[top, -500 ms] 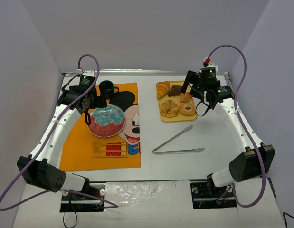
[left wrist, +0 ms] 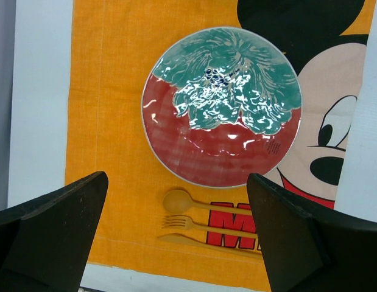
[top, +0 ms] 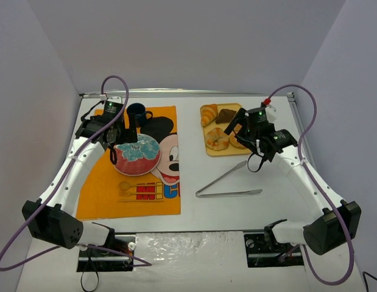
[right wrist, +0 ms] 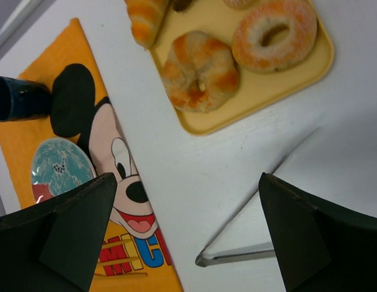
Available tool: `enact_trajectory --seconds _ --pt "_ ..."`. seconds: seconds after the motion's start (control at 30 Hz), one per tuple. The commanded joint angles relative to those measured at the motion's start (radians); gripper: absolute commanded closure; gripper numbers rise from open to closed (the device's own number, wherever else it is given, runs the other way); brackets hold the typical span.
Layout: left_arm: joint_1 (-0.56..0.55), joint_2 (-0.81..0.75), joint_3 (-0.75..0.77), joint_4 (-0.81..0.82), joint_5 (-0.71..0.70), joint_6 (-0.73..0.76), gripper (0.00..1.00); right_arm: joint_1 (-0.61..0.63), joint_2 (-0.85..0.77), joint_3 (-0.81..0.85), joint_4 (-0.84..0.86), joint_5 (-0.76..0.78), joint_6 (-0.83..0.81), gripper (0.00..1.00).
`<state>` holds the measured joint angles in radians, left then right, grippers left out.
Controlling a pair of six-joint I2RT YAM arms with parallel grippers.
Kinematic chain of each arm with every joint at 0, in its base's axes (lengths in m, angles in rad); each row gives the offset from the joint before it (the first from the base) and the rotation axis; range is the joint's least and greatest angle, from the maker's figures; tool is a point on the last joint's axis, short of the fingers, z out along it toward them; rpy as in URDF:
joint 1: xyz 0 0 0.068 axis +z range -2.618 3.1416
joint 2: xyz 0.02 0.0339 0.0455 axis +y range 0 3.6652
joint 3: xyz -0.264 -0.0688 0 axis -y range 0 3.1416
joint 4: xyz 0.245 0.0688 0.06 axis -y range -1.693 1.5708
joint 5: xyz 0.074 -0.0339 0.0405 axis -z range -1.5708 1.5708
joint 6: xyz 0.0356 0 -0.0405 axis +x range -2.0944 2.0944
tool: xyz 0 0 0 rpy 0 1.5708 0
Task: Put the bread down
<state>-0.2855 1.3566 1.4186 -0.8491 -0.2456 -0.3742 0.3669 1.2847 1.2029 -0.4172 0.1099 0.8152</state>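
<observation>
The bread, a golden-brown ridged croissant (top: 207, 114), lies at the far left corner of the yellow tray (top: 229, 150); its end shows at the top of the right wrist view (right wrist: 145, 15). The red and teal plate (top: 137, 154) sits on the orange Mickey placemat (top: 97, 182) and fills the left wrist view (left wrist: 221, 106). My right gripper (top: 242, 131) hangs open and empty over the tray's right side; in its wrist view (right wrist: 186, 176) the jaws stand wide apart above bare table. My left gripper (top: 123, 135) is open and empty above the plate's far left edge (left wrist: 177, 176).
On the tray lie a curled pastry (right wrist: 200, 70), a ring doughnut (right wrist: 274, 33) and a dark chocolate pastry (top: 226, 115). Metal tongs (top: 228, 185) lie on the table in front of the tray. A dark blue cup (top: 137, 112) stands behind the plate. Yellow cutlery (left wrist: 194, 222) lies on the mat.
My right gripper has moved nearer and a little left, now covering the tray's right side. My left gripper has shifted slightly toward the plate.
</observation>
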Motion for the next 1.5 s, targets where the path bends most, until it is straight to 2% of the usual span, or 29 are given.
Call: enact_trajectory --seconds 0.0,0.23,0.4,0.53,0.77,1.17,1.47 --pt "0.006 -0.069 -0.006 0.028 -0.008 -0.030 0.03 0.056 -0.063 -0.089 -0.015 0.147 0.280 0.00" --pt "0.008 -0.126 -0.061 0.038 0.006 -0.049 0.03 0.161 -0.080 -0.209 -0.054 0.235 0.449 0.00" --pt "0.008 -0.138 -0.076 0.037 0.033 -0.073 0.03 0.245 -0.073 -0.341 -0.058 0.297 0.577 0.16" --pt "0.008 -0.154 -0.088 0.042 0.046 -0.077 0.03 0.311 -0.057 -0.406 -0.058 0.341 0.655 0.24" --pt "0.008 -0.151 -0.081 0.042 0.050 -0.077 0.03 0.331 0.025 -0.372 -0.058 0.419 0.630 0.36" --pt "0.008 -0.126 -0.064 0.039 0.036 -0.066 0.03 0.343 0.248 -0.239 -0.028 0.447 0.569 0.36" --pt "0.008 -0.130 -0.078 0.036 0.022 -0.052 0.03 0.362 0.287 -0.276 -0.026 0.434 0.602 0.42"
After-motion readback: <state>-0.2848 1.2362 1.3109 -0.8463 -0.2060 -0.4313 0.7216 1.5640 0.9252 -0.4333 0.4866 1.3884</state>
